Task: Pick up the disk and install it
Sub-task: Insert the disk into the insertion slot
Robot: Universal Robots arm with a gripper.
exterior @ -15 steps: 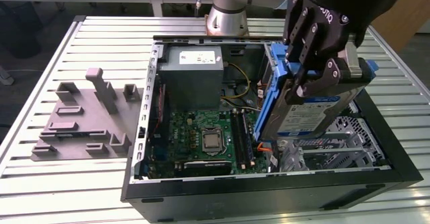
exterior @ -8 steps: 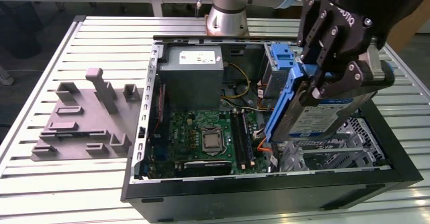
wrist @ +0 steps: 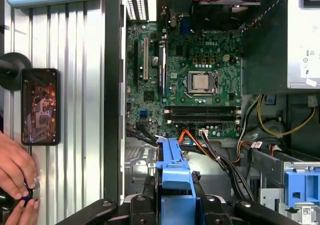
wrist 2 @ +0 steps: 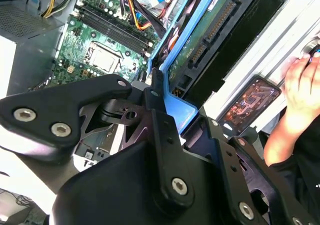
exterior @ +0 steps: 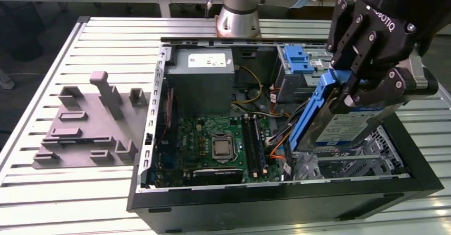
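Note:
My gripper (exterior: 360,91) is shut on the disk (exterior: 344,128), a silver-grey drive with a blue-and-white label in a blue carrier frame. It hangs tilted, label side up, above the front drive bay (exterior: 370,158) at the exterior view's right end of the open computer case (exterior: 282,198). In the second wrist view the disk (wrist 2: 210,32) shows its green underside, and its blue frame sits between the fingers (wrist 2: 159,110). In the first wrist view the blue frame of the disk (wrist: 175,167) rises from the gripper (wrist: 175,207) over the case floor.
Inside the case lie the motherboard (exterior: 218,140), a grey power supply box (exterior: 204,79), orange and black cables (wrist: 200,142) and a blue latch (exterior: 299,60). A grey fixture block (exterior: 88,124) sits on the slatted table. A phone (wrist: 40,105) and a person's hand (wrist: 15,170) are beside the case.

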